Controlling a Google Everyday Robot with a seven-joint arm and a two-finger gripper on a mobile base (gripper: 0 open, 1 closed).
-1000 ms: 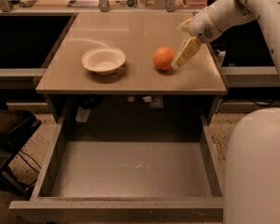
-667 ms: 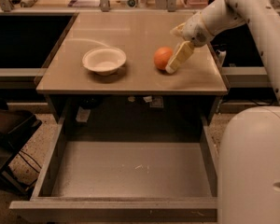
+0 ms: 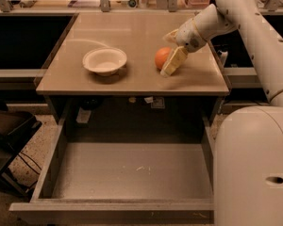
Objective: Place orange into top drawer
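while gripper (image 3: 170, 61) sits low over tabletop (image 3: 132, 32), pressed against right side of orange (image 3: 160, 58), open. orange rests on tabletop, right of centre. white bowl (image 3: 104, 61) well apart to left. top drawer (image 3: 55, 160) pulled out below table front.

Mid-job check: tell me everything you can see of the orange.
The orange is round, bright and whole. It sits on the tan tabletop, to the right of the white bowl and apart from it, above the open top drawer, not in it. The claw is at its right side, hiding part of it; it is open, not gripping yet.
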